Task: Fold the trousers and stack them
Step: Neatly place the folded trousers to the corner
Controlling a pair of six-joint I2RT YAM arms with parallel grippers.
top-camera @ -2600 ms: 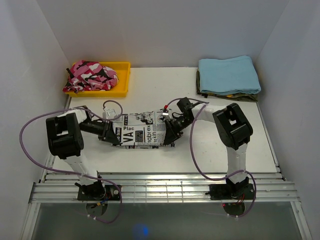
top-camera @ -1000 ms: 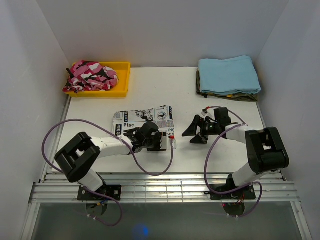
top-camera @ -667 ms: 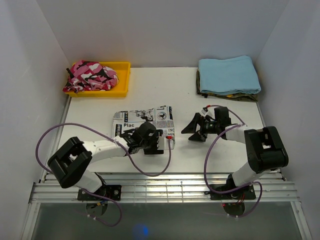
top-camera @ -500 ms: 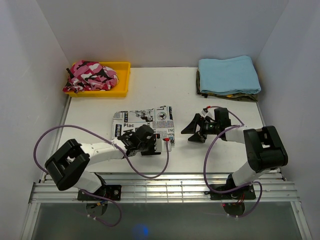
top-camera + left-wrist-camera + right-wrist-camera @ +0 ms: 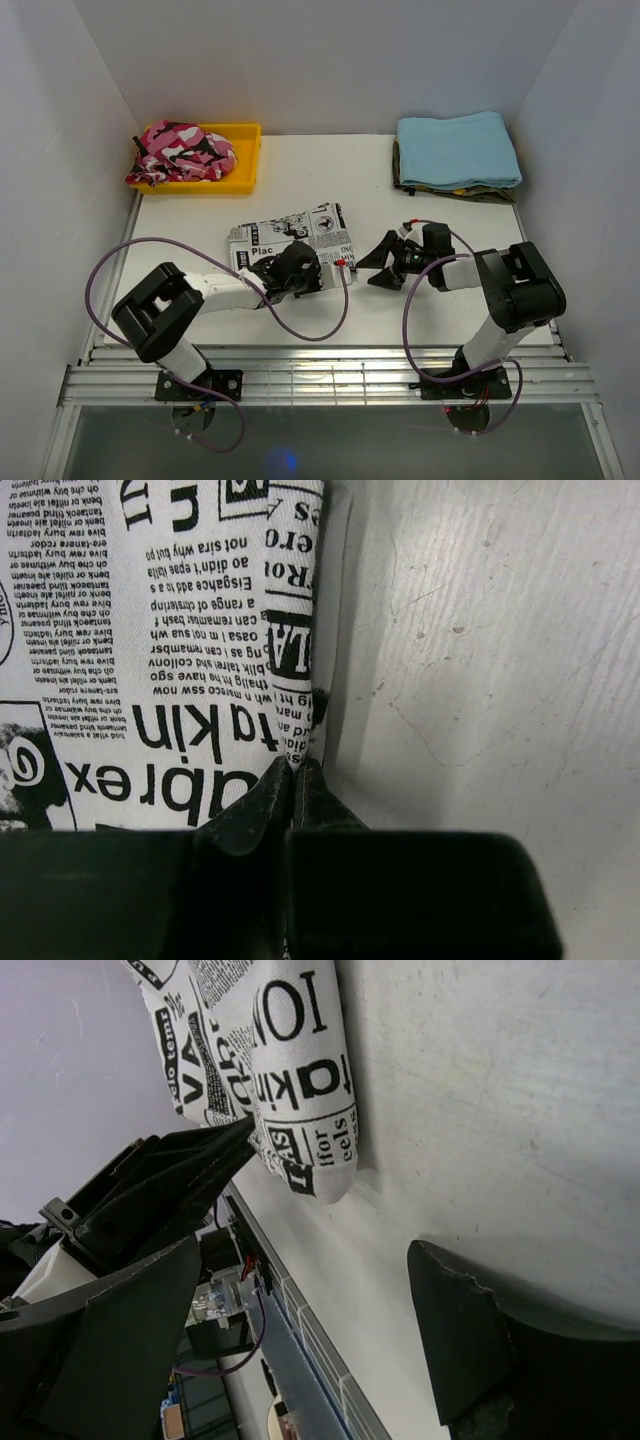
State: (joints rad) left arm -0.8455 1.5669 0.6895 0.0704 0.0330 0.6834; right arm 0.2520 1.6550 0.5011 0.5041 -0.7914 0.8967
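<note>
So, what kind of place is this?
Probably a robot lab's laundry-folding cell: white walls box in a table, a left arm and right arm are bolted at its edge, and folded trousers and a yellow tray lie on it.

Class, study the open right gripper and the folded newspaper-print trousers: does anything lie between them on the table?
Nothing visible does. Only bare table separates the right gripper from the trousers. The left gripper is pinched on their near edge, beside that gap rather than in it.
</note>
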